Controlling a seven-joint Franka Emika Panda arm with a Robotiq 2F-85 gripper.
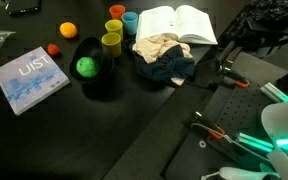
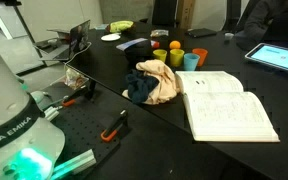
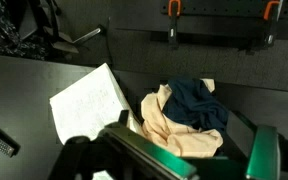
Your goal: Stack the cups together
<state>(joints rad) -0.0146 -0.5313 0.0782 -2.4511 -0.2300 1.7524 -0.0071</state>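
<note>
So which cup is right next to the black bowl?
A yellow-green cup. It stands right beside the black bowl, while the orange cup and the light blue cup sit farther back.

The black table (image 1: 54, 130) before me carries two yellow-green cups (image 1: 111, 43), an orange cup (image 1: 116, 13) and a light blue cup (image 1: 130, 22) (all upright, close together), a black bowl (image 1: 92, 70), an orange fruit (image 1: 67, 30), a blue book (image 1: 30, 78), an open book (image 1: 174, 24) and crumpled cloth (image 1: 162, 57) beside it.
</note>
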